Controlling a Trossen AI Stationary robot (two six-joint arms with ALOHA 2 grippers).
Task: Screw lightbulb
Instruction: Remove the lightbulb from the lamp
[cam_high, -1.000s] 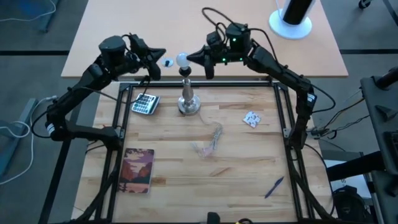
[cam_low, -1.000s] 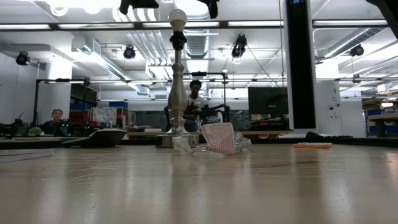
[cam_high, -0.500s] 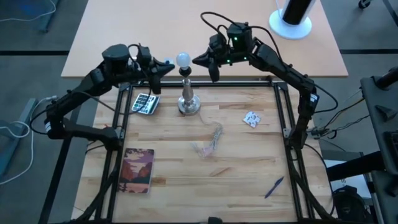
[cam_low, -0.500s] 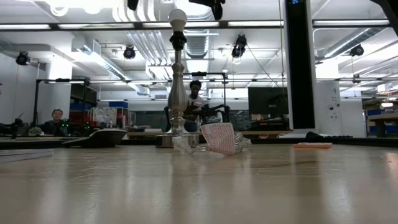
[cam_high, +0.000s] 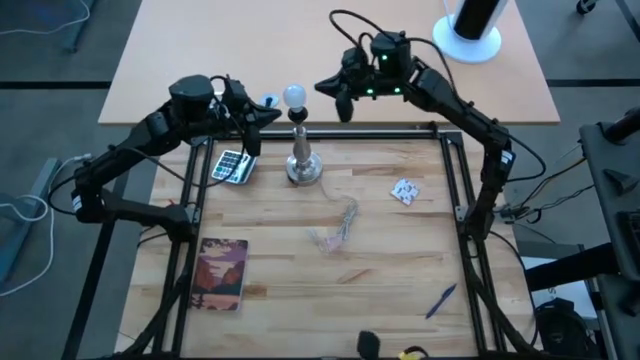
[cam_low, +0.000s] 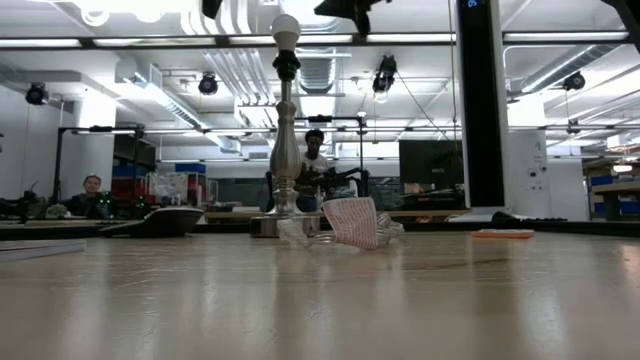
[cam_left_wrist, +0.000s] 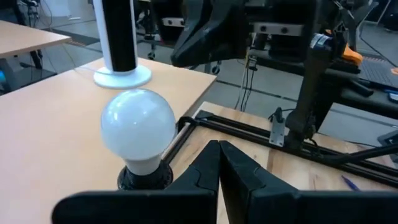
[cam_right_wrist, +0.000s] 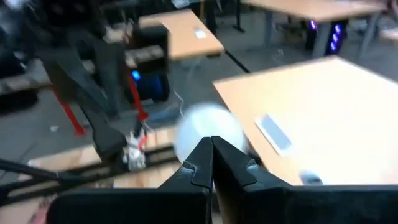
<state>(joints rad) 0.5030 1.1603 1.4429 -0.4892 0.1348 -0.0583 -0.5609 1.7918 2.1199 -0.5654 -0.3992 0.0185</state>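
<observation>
The lightbulb (cam_high: 292, 96) sits upright on top of the lamp stand (cam_high: 302, 162), its base down in the black socket, at the far edge of the table (cam_high: 380, 270). Neither hand touches it. The left hand (cam_high: 262, 113) hangs just beside the bulb on one side, its fingers pressed together on nothing; the left wrist view shows the two fingers meeting with the bulb (cam_left_wrist: 138, 127) close ahead and clear of them. The right hand (cam_high: 333, 88) hangs near the bulb on the other side, also pinched together and empty.

So the main work looks done: the bulb is seated in the socket and stands straight in the low view (cam_low: 286, 31). Whether it is turned fully tight cannot be told from here, as the thread is hidden inside the socket. What seems left is at most a last check of the seating and taking both arms away from the lamp.
</observation>
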